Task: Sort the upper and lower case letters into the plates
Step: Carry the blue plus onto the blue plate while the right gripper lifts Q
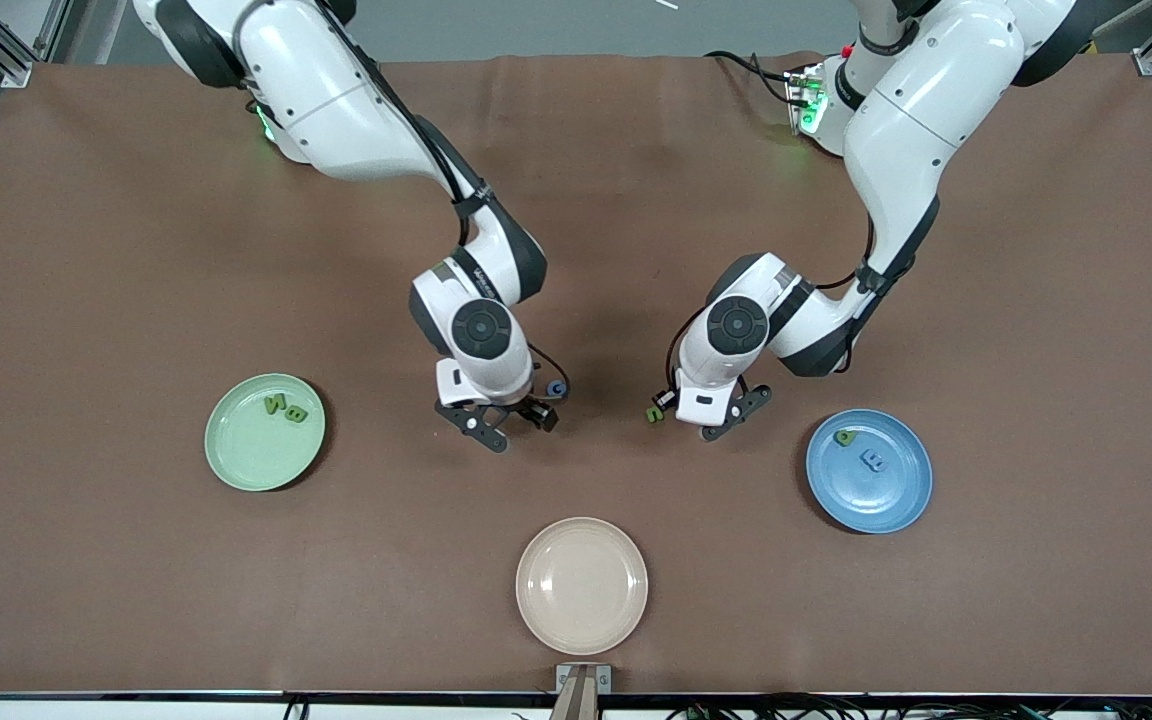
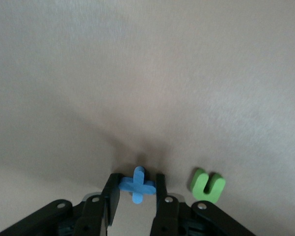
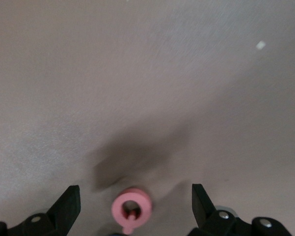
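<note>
My left gripper [image 2: 138, 181] is low over the table between the plates, shut on a blue x [image 2: 137, 186] with a finger against each side. A green u [image 2: 206, 185] lies just beside it, also seen as the green u [image 1: 654, 413] in the front view. My right gripper [image 3: 135, 192] stands wide open around a pink Q [image 3: 132, 208] lying flat on the table. A blue G [image 1: 558, 388] rests by the right gripper [image 1: 496, 425]. The pale green plate [image 1: 251, 450] holds a green N [image 1: 274, 403] and B [image 1: 296, 413]. The blue plate [image 1: 886, 495] holds a green p [image 1: 845, 437] and a blue m [image 1: 874, 460].
A beige plate [image 1: 582, 585] with nothing in it sits near the table's front edge, nearer to the front camera than both grippers. The brown table cover [image 1: 136, 250] spreads wide around the plates.
</note>
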